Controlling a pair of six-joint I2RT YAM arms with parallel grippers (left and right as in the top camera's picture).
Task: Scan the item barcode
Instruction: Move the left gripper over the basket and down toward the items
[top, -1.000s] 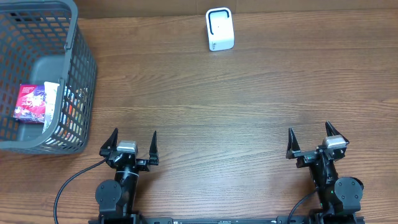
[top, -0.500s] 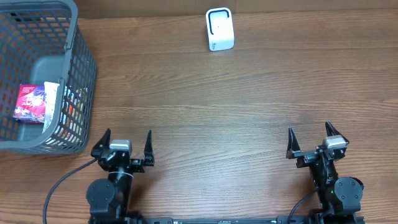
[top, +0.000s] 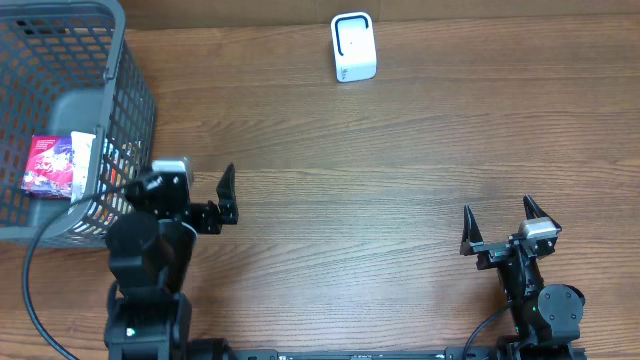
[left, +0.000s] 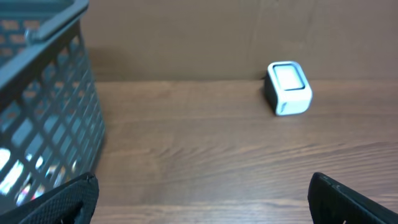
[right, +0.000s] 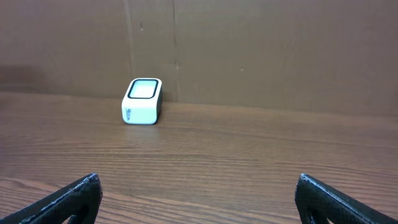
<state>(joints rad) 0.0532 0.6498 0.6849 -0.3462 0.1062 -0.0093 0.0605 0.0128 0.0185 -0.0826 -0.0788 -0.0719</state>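
The item, a red and purple packet (top: 48, 165), lies in the grey mesh basket (top: 130, 90) at the table's left, with a white-edged pack (top: 86, 160) beside it. The white barcode scanner (top: 353, 47) stands at the far middle and also shows as the scanner (left: 288, 88) and the scanner (right: 142, 101). My left gripper (top: 186, 192) hovers open and empty by the basket's near right corner; in its wrist view the left gripper (left: 202, 202) faces the open table and back wall, with the basket at the left. My right gripper (top: 497, 218) rests open and empty at the near right, and as the right gripper (right: 199, 199) it looks toward the scanner.
A brown wall (right: 249, 50) backs the wooden table (top: 380, 170). Black cables (top: 40, 270) run near the left arm's base at the front edge.
The left arm has risen and swung left and away from the front edge, up to the basket's corner. The right arm has not moved.
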